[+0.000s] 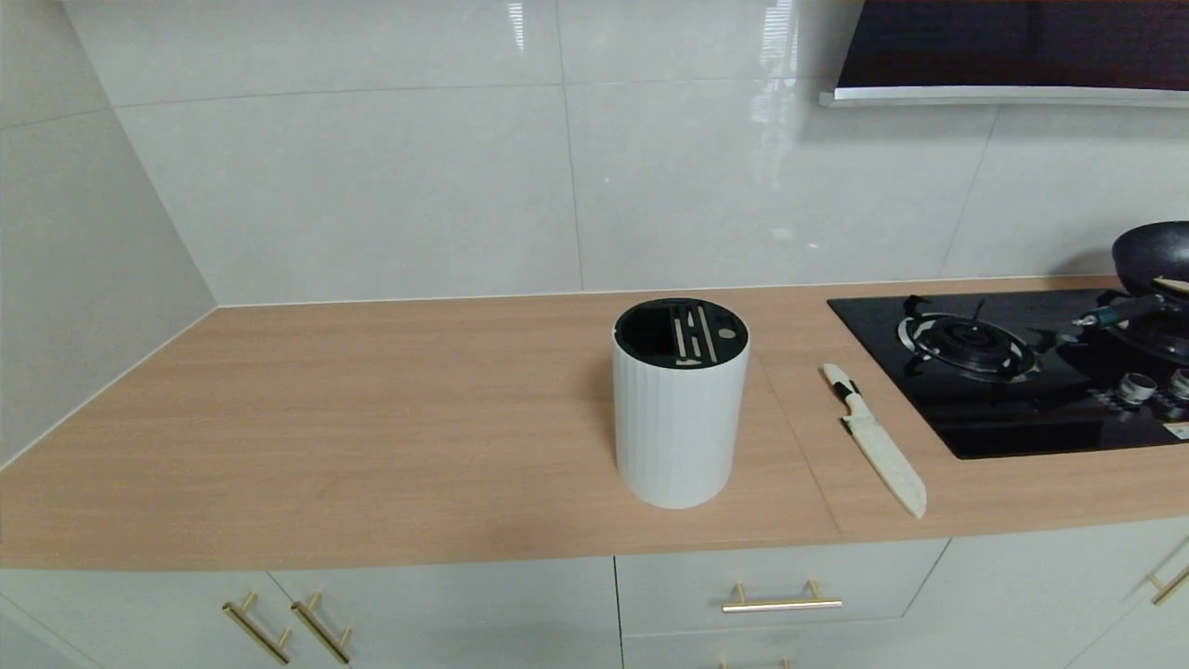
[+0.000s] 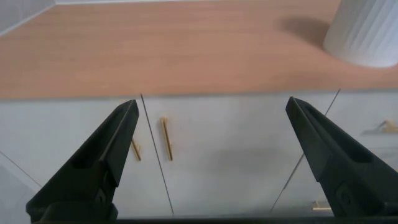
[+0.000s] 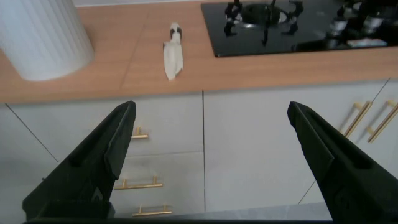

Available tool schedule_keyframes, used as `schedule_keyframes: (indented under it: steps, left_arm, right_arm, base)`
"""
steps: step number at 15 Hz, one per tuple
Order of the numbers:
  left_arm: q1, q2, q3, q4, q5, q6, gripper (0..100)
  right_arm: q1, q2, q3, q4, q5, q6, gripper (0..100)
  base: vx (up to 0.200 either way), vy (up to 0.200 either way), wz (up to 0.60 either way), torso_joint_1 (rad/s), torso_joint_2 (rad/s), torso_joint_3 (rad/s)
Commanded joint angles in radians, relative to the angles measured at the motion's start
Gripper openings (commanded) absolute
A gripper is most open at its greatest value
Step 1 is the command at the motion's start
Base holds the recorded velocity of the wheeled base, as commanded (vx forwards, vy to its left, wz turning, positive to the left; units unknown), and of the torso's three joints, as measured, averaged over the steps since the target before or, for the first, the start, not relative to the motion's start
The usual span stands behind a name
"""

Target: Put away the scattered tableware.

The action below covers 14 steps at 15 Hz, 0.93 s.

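- Nearest of all, the left gripper (image 2: 211,104) hangs in front of the white cabinet fronts (image 1: 464,613), below the counter's edge. Its two dark jaws are spread wide with nothing between them.
- The right gripper (image 3: 210,107) is at the same level before the cabinets, jaws likewise wide apart and empty. In its wrist view the knife lies on the counter beyond them.
- The cabinet fronts run along the bottom of the head view and carry slim gold handles (image 1: 780,602).
- Above them is the wooden counter (image 1: 372,418), which spans the middle of the frame from the left wall to the right edge.
- Just right of centre stands a white ribbed holder (image 1: 680,418), upright, a round tub with a black top cut with long slots and a deeper well.
- The knife (image 1: 878,441) lies flat on the counter at lower right of centre, between the holder and the hob and touching neither. Its pale blade points to the front edge, and its black-and-cream handle points to the wall.
- Further right, a black glass hob (image 1: 1022,418) is set into the counter, with a burner (image 1: 966,344) near its back.
- A dark pan (image 1: 1152,251) sits at the far right edge.
- Behind everything rises the pale tiled wall (image 1: 418,186), with a hood (image 1: 1012,56) in the upper right corner.
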Motion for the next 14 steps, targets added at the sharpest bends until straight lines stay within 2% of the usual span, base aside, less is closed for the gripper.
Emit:
schedule_keyframes:
  steps: [1,6,14]
  left_arm:
    - [0.000,0.002,0.001,0.000,0.001,0.000,100]
    - [0.000,0.002,0.000,0.000,0.001,-0.001,100]
    - [0.000,0.002,0.000,0.000,0.001,-0.001,100]
  right_arm:
    - [0.000,0.001,0.000,0.000,0.000,-0.001,100]
    - [0.000,0.001,0.000,0.000,0.000,-0.001,100]
    - [0.000,0.001,0.000,-0.002,0.000,0.001,100]
  base:
    - [0.000,0.000,0.00,0.276,-0.59,-0.305]
    - [0.000,0.000,0.00,0.266,-0.54,-0.277]
    - [0.000,0.000,0.00,0.172,-0.35,-0.179]
